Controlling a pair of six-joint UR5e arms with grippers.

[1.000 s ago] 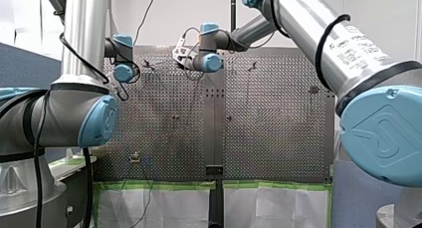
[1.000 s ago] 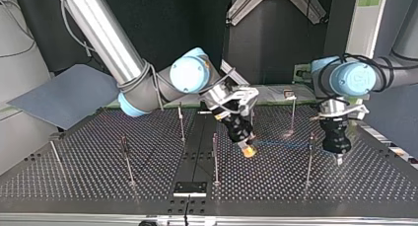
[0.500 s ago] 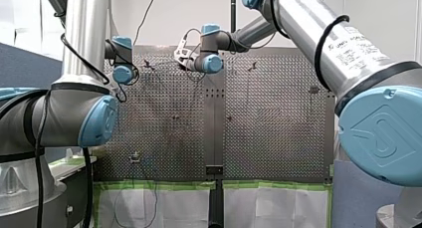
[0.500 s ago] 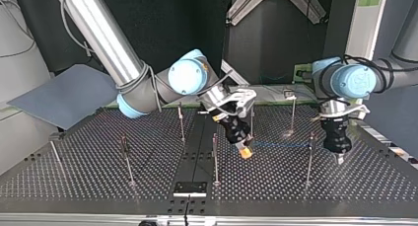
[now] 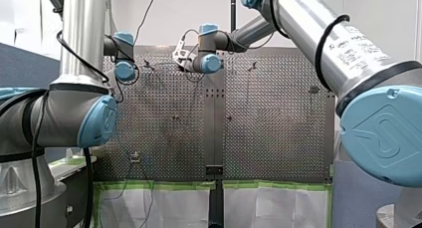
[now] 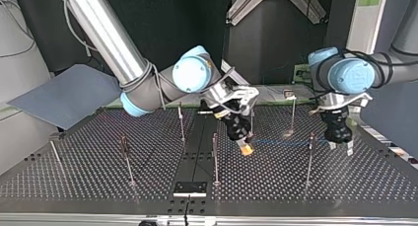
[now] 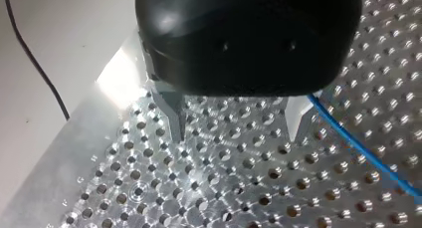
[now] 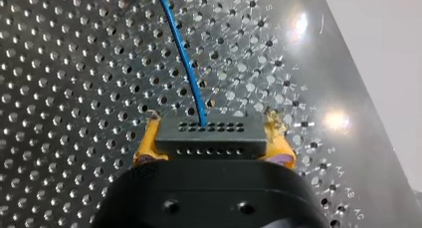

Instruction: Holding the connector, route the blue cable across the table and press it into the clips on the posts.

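Note:
In the top view my right gripper [image 6: 245, 147] hangs low over the middle of the table, shut on the black connector. The right wrist view shows that connector [image 8: 209, 136] clamped between yellow pads [image 8: 147, 144], with the blue cable [image 8: 184, 58] leaving it ahead over the perforated plate. The blue cable [image 6: 281, 142] runs level toward a thin post [image 6: 309, 159] at the top view's right. Just beyond that post, my left gripper [image 6: 340, 147] stands open. In the left wrist view its metal fingers [image 7: 176, 116] are apart with nothing between them, and the cable [image 7: 358, 143] passes outside one finger.
Several thin posts stand on the perforated table [image 6: 74, 181], among them one [image 6: 215, 157] near the connector and one [image 6: 127, 159] at the top view's left. A grey board [image 6: 64, 95] lies off the table's far left corner. A black plate [image 6: 190, 188] sits at the near edge.
My left gripper has gone from shut to open and has risen a little. My right gripper has shifted slightly toward the top view's left with the connector.

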